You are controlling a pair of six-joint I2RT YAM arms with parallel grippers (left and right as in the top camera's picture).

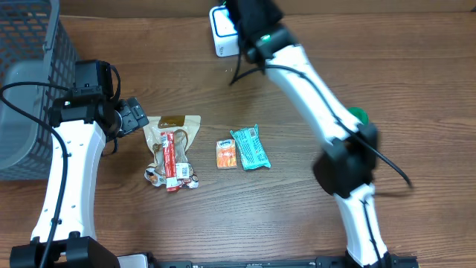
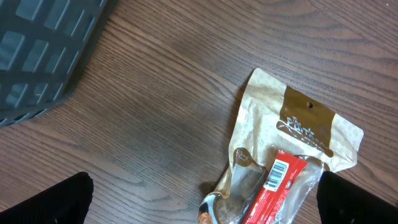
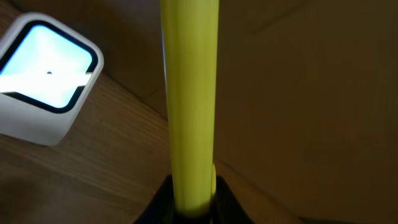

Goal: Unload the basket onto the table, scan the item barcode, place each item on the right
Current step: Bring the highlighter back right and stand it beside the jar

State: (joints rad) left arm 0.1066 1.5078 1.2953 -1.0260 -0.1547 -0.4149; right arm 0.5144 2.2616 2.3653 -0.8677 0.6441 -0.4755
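Right jaws pinch a thin yellow item (image 3: 189, 93), white scanner (image 3: 43, 74) just left of them. Left jaws gape wide, a tan pouch (image 2: 261, 118) just ahead, partly cut off.

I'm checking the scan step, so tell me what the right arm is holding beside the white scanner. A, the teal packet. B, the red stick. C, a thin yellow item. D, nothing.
C: the right wrist view shows the right fingers shut on a thin yellow item, with the lit white scanner just to its left.
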